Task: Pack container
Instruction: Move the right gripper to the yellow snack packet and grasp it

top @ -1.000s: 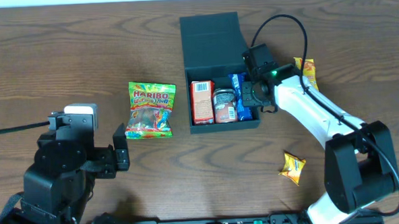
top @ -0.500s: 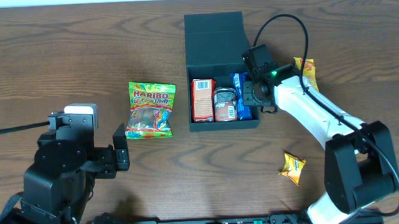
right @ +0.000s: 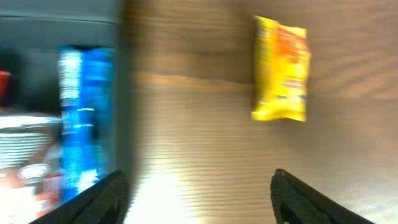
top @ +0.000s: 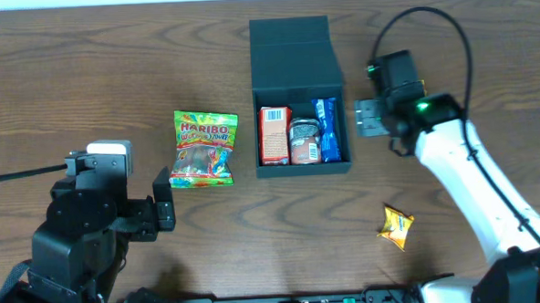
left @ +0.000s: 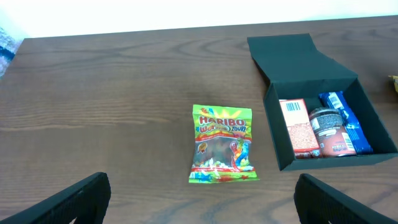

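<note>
Right hand (right: 199, 177) (fingers (right: 106, 200) partly cut off) gapes empty beside the blurred container (right: 126, 87).

Table (top: 84, 77): brown wood with wavy lines; you can see a soft shine on it.
Container (top: 288, 46): dark card, matt and smooth.
Gummy bag (top: 203, 150): thin plastic, glossy and a bit crinkly.
Blue pack (top: 328, 131): shiny plastic wrap.
Small carton (top: 274, 135): orange-red paper card, smooth.
Yellow pack (top: 396, 226): crinkly wrap that looks shiny to you.
</note>
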`<state>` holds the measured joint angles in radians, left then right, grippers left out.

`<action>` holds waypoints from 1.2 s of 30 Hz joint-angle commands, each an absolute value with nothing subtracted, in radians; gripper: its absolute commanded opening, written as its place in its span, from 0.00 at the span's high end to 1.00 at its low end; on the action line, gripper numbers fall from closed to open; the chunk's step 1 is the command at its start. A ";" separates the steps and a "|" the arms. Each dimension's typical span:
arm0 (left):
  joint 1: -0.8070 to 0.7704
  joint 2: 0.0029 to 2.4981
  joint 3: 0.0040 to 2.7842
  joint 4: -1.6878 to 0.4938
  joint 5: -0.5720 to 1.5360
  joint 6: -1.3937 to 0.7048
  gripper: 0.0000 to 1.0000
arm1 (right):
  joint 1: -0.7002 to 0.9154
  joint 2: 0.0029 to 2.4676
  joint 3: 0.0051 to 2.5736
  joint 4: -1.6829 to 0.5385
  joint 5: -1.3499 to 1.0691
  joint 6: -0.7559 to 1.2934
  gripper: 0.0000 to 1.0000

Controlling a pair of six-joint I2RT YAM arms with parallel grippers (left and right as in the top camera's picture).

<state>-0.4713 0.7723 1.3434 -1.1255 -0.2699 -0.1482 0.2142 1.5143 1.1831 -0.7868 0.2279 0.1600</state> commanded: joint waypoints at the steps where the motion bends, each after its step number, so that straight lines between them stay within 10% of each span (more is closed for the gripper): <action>1: -0.465 0.772 1.357 -1.127 -0.288 -0.131 0.05 | 0.106 1.519 1.192 -0.777 0.255 0.103 0.22; 36: -0.465 0.772 1.357 -1.127 -0.288 -0.131 0.05 | -0.216 2.035 1.480 -0.710 -0.139 -0.226 0.05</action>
<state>-0.4713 0.7723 1.3434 -1.1255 -0.2699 -0.1482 -0.2035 2.0083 1.4601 -0.7139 -0.0658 -0.1837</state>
